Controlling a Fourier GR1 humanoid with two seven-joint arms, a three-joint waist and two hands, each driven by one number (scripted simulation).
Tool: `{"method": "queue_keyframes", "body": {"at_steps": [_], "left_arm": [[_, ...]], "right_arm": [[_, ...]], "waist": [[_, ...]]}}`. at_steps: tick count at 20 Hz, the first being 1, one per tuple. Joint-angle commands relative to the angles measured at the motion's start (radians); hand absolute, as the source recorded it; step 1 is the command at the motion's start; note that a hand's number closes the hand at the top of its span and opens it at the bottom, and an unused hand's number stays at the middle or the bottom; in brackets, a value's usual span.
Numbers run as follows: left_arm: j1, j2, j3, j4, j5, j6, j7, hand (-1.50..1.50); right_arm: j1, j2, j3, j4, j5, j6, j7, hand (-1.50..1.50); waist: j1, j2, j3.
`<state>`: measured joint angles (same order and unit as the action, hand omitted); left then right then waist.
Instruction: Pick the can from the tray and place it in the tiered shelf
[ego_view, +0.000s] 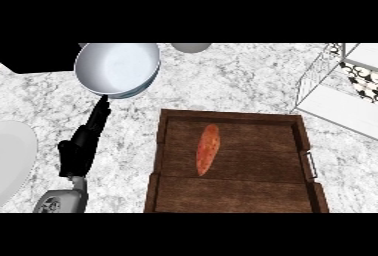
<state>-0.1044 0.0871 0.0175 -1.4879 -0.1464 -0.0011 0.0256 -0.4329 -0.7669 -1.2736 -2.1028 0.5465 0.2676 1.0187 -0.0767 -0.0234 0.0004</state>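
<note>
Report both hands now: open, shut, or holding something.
Left hand: open, fingers straight, pointing toward the grey bowl, holding nothing.
Right hand: not in view, so its state cannot be told.

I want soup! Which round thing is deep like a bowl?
The grey bowl at top left, with tall sides. The white plate at the left edge looks flat; the white thing up top is mostly cut off.

Left hand (83, 145) (fingers straight) beside wooden tray (170, 195), white shelf (332, 107) right
</note>
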Motion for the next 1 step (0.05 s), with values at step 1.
{"method": "queue_keyframes", "body": {"at_steps": [1], "left_arm": [[0.001,-0.024,-0.023,-0.019,-0.027,0.031,0.031,0.00]], "right_arm": [[0.072,-0.046,-0.207,-0.016,-0.183,0.217,0.054,-1.50]], "waist": [[-0.018,-0.005,0.001]]}}
